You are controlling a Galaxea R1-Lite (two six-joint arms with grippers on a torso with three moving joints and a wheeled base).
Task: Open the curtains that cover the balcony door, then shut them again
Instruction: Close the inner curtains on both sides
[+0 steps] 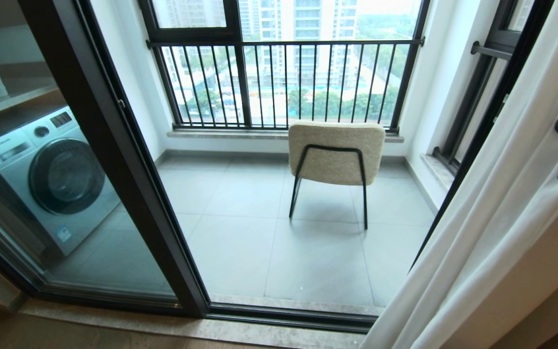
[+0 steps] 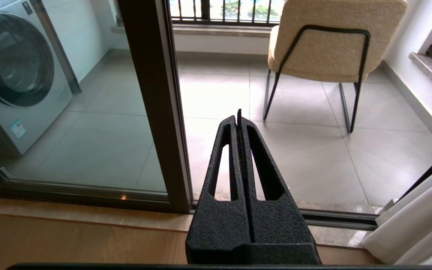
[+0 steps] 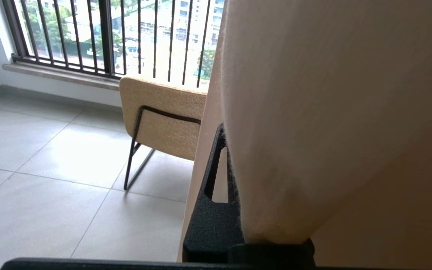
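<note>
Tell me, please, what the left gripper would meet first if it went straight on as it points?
Probably the balcony floor tiles through the open doorway; the left gripper, shut, points between the door frame and the chair.

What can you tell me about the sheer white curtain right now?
The sheer white curtain is a thin, pleated fabric panel bunched at the right side of the black-framed balcony door, leaving the doorway uncovered. It hangs slantwise, its lower part reaching the sill by the door track. The right gripper is shut on a fold of it, fabric draped over one finger. Its top is out of view.
</note>
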